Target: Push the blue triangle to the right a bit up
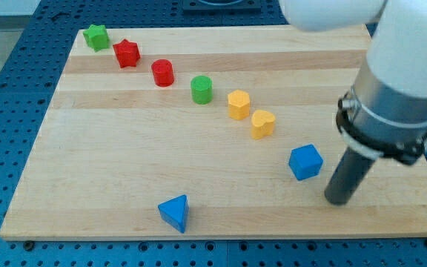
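Note:
The blue triangle [175, 213] lies near the board's bottom edge, left of centre. My tip [337, 199] rests on the board at the view's lower right, far to the right of the triangle and slightly above it. A blue cube [305, 162] sits just left of and above my tip, apart from it.
A diagonal row of blocks runs from the top left: green star [96, 36], red star [127, 53], red cylinder [162, 73], green cylinder [202, 89], yellow hexagon [239, 104], yellow heart [262, 123]. The wooden board [110, 163] ends close below the triangle. The arm's white body [410, 67] looms at the right.

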